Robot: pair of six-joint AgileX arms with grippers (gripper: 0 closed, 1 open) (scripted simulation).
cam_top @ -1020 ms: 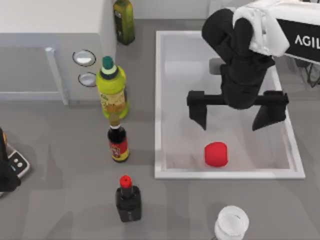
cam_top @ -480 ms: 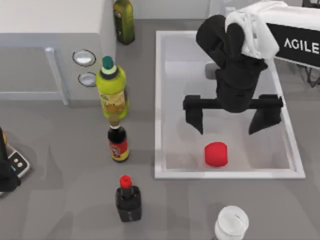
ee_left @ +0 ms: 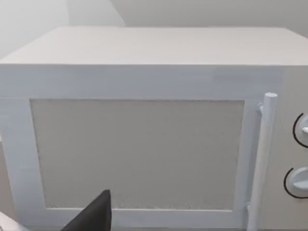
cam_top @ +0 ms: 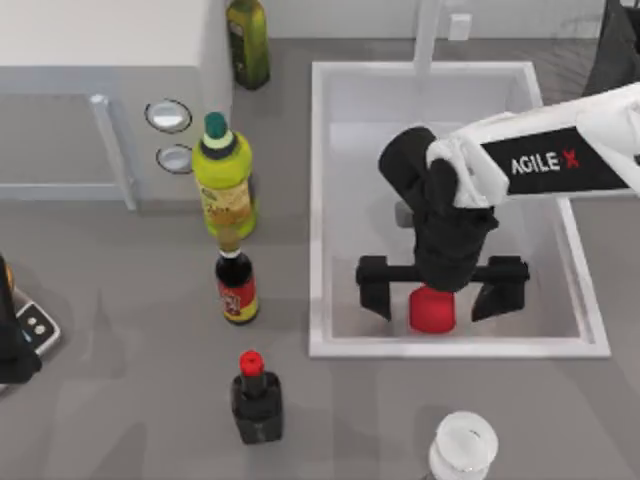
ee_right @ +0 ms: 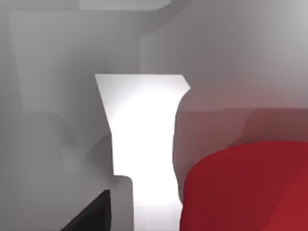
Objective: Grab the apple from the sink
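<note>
The right end effector (cam_top: 441, 287) hangs low inside the sink (cam_top: 317, 200), at its near end, with its two dark fingers (cam_top: 374, 287) spread wide apart on either side of the apple (cam_top: 432, 310). The apple sits on the pale sink floor close to the near rim, between the fingers and partly under the wrist; whether either finger touches it cannot be told. In the right wrist view the apple (ee_right: 245, 187) looms close. The left arm (cam_top: 14, 345) is parked at the surface's left edge, facing a white microwave (ee_left: 144, 125); whether its end effector is apart or together cannot be told.
</note>
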